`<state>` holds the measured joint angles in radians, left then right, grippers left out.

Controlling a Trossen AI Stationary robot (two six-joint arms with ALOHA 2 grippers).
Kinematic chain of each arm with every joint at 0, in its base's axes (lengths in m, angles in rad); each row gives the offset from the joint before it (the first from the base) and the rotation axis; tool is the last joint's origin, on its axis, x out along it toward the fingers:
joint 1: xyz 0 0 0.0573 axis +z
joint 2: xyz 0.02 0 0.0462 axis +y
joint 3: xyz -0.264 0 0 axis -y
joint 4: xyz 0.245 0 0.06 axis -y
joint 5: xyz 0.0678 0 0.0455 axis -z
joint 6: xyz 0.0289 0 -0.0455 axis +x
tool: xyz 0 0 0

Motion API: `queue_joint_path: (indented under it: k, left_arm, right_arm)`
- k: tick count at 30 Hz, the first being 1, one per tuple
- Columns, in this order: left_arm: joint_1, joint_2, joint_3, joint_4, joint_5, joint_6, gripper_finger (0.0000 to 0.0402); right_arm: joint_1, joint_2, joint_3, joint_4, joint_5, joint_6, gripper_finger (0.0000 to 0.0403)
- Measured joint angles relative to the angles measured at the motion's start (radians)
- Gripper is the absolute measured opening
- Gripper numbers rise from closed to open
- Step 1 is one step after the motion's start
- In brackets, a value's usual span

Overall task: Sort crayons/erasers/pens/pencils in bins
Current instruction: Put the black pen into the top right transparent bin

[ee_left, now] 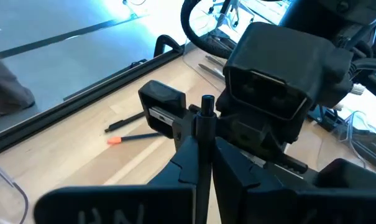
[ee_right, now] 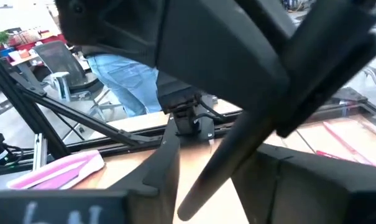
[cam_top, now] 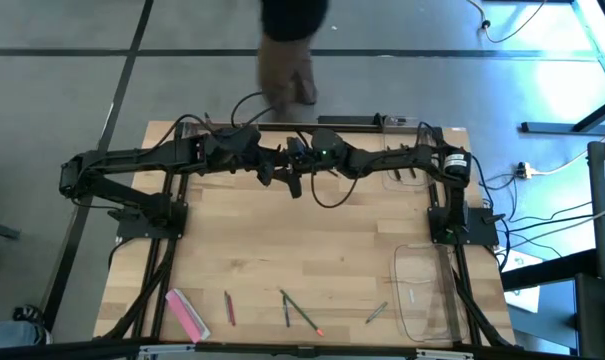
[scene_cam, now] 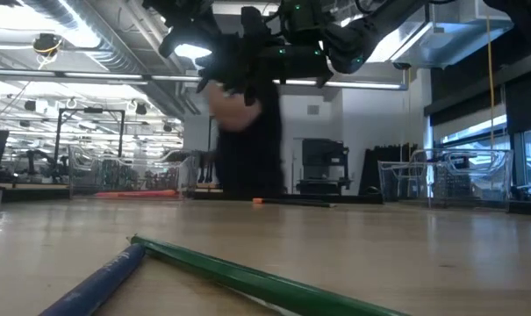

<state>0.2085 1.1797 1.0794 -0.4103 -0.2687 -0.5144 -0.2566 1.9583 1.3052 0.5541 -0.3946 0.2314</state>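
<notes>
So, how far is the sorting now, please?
Done: nothing I can confirm; the clear bin looks almost empty. In hand: the left pincer is shut on a black pen, meeting the right pincer above mid-table. Left: the pink eraser and several pencils lie loose.

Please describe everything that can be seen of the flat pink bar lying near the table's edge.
The wide flat pink bar is a long, thin rectangular block, bright pink with a paler, whitish strip along one long side; it looks like rubber or plastic. It lies flat on the light wooden table, near the front left corner in the high view, turned diagonally to the table's edge. Nothing touches it: the nearest thin dark red stick lies apart from it, and both robot arms are far away at the table's opposite side.
</notes>
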Motion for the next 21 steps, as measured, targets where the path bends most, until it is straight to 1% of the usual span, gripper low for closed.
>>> queue_joint_path:
  k: [9, 17, 21]
  left_arm:
    - [-0.001, 0.0, 0.001, 0.001, 0.007, 0.011, 0.0016]
    - [0.0, 0.0, 0.001, 0.003, 0.001, 0.01, 0.0016]
    - [0.0, 0.0, 0.001, 0.003, 0.001, 0.055, 0.0027]
  right_arm:
    - [-0.006, 0.0, 0.0, -0.012, -0.021, 0.001, 0.0035]
    - [-0.017, 0.0, 0.0, -0.01, -0.028, 0.003, 0.0034]
    - [-0.017, 0.0, 0.0, -0.008, -0.029, 0.017, 0.004]
